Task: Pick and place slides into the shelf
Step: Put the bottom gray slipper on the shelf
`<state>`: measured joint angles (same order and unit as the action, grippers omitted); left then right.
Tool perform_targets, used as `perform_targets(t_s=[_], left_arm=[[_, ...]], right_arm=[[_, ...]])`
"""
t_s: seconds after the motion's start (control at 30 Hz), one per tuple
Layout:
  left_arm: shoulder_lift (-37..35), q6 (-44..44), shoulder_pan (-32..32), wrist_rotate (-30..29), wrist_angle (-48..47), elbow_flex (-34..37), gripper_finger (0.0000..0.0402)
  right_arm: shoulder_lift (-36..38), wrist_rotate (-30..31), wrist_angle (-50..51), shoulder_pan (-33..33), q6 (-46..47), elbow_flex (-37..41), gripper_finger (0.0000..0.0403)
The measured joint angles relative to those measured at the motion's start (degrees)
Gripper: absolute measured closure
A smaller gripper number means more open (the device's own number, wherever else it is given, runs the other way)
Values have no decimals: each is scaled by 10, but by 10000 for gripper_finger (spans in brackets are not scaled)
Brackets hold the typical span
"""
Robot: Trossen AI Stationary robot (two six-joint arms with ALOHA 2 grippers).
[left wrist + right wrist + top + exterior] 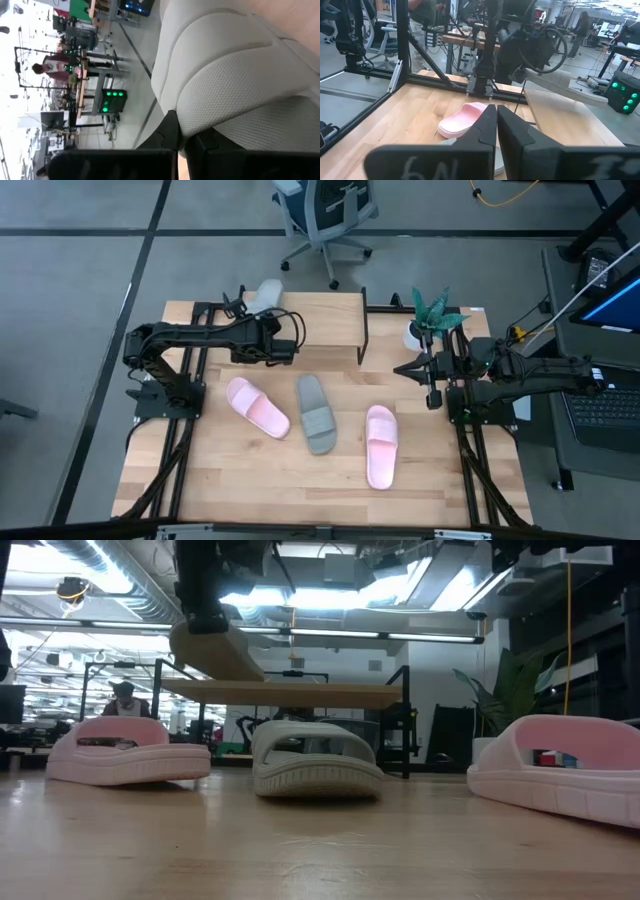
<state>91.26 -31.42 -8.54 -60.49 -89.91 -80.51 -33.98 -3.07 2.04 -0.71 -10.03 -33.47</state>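
My left gripper (268, 320) is shut on a pale grey-green slide (266, 294) and holds it in the air over the left end of the shelf (320, 320). In the low view the slide (215, 652) hangs tilted above the plank (300, 693). On the table in front of the shelf, a pink slide (257, 407), a grey-green slide (316, 413) and a second pink slide (380, 445) rest on their soles. My right gripper (496, 125) is shut and empty, above the table's right side, next to the shelf's right end (405, 368). My left gripper pinches an edge of the grey-green slide (186, 131) between its two fingers (167, 132); which part of the slide this is, I cannot tell. In the low view the gripper comes from above onto the slide's higher end (190, 632). The slide is lifted clear and slopes down away from the fingers.
A green plant in a white pot (430, 320) stands at the table's far right, close to my right arm. Black frame rails run along both sides of the table. An office chair (325, 215) stands on the floor beyond the far edge.
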Motion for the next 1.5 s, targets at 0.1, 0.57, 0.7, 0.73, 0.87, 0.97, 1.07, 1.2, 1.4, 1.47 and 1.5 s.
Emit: perform_targets(t_s=[0.1, 0.57, 0.7, 0.73, 0.87, 0.97, 1.07, 1.2, 1.4, 1.47, 1.5], left_arm=[[0, -9, 5, 2, 0, 0, 399], [32, -43, 0, 29, -1, 0, 399], [40, -43, -2, 26, -1, 0, 399], [41, -43, -2, 26, -1, 0, 399], [40, -45, -2, 28, -1, 0, 399], [40, -46, -3, 29, -1, 0, 399], [40, -53, -5, 28, -1, 0, 399], [40, -53, -5, 26, -1, 0, 399], [40, -41, -7, 25, -1, 0, 399], [40, -40, -7, 24, -1, 0, 399], [40, -40, -7, 22, -1, 0, 399]], right_arm=[[0, 0, 0, 0, -6, 0, 386], [0, 0, 9, 0, -22, 0, 386], [0, 0, 20, 0, -22, 0, 386], [0, 0, 23, 0, -22, 0, 386], [0, 0, 31, 0, -22, 0, 386], [0, 0, 31, 0, -22, 0, 386], [0, 0, 31, 0, -22, 0, 386], [0, 0, 39, 0, -22, 0, 386], [0, 0, 39, 0, -23, 0, 386], [0, 0, 39, 0, -23, 0, 386], [0, 0, 39, 0, -23, 0, 386]])
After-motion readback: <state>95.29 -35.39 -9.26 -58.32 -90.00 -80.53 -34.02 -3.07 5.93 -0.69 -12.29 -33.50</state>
